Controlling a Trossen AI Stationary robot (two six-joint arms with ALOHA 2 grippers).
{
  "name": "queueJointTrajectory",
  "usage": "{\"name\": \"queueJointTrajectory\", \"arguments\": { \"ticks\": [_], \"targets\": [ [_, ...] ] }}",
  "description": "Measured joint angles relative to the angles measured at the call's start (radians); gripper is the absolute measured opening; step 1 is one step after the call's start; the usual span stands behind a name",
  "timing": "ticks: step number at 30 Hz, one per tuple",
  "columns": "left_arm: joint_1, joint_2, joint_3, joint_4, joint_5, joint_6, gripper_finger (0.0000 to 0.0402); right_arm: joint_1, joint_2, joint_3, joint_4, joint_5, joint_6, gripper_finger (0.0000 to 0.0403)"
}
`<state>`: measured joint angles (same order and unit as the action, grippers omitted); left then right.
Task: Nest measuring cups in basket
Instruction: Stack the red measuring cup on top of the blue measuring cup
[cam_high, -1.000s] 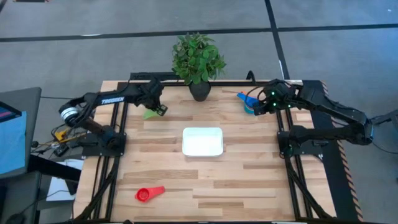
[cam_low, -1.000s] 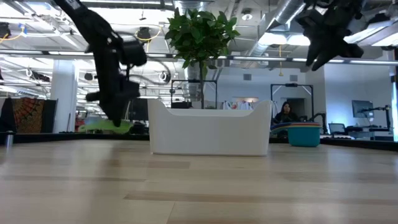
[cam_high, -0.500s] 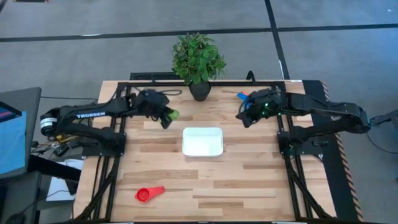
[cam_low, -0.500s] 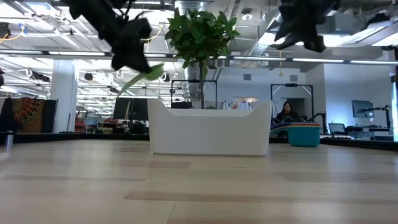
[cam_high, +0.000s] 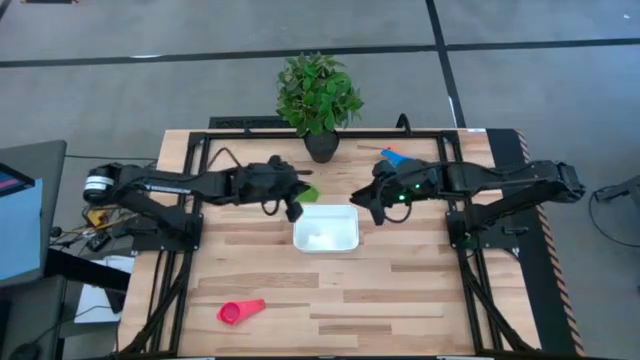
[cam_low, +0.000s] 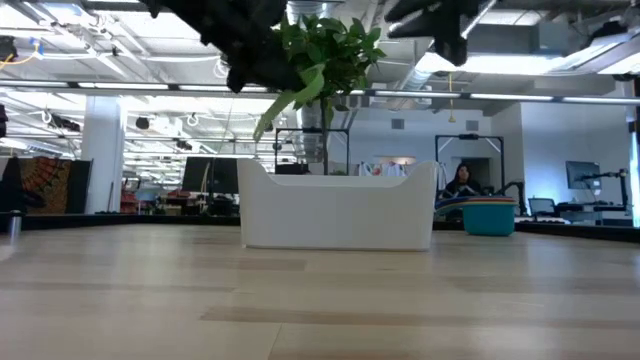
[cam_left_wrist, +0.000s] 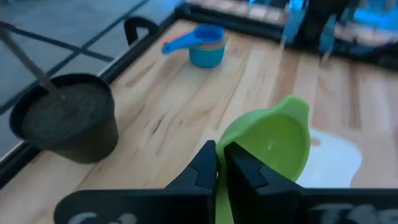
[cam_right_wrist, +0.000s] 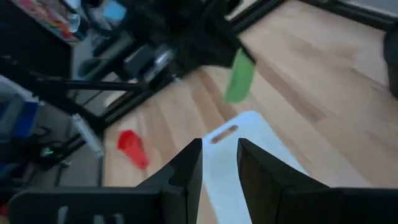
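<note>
L tool (cam_left_wrist: 216, 163) pinches green cup (cam_left_wrist: 268, 144) by handle, high over basket (cam_high: 326, 228) far-left corner. R tool (cam_right_wrist: 219, 163) open, empty, by basket's right. Pass cup to R tool above basket, bowl up.

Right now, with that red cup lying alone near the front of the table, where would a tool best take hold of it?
Probably by its short flat handle. The red cup lies on the table with its handle pointing toward the right, and bare wood around it. Coming straight down from above, with the fingers on either side of the handle, looks easiest. The round bowl is wider and likelier to slip.
</note>
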<state>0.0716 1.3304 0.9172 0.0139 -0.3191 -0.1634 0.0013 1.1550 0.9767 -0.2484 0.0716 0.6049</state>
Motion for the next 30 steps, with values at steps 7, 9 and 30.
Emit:
{"name": "queueJointTrajectory", "arguments": {
  "ticks": [7,9,30],
  "targets": [
    [-0.006,0.173,0.218,-0.046,0.050,0.127,0.0003,-0.013,0.031,-0.004,0.020,0.083,-0.004,0.0130],
    [-0.006,0.222,0.288,-0.078,0.053,0.165,0.0004,-0.018,0.042,0.000,0.024,0.103,-0.004,0.0134],
    [-0.005,0.409,0.616,-0.302,-0.027,0.271,0.0006,-0.037,0.059,0.000,-0.051,0.224,-0.268,0.0127]
  ]
}}
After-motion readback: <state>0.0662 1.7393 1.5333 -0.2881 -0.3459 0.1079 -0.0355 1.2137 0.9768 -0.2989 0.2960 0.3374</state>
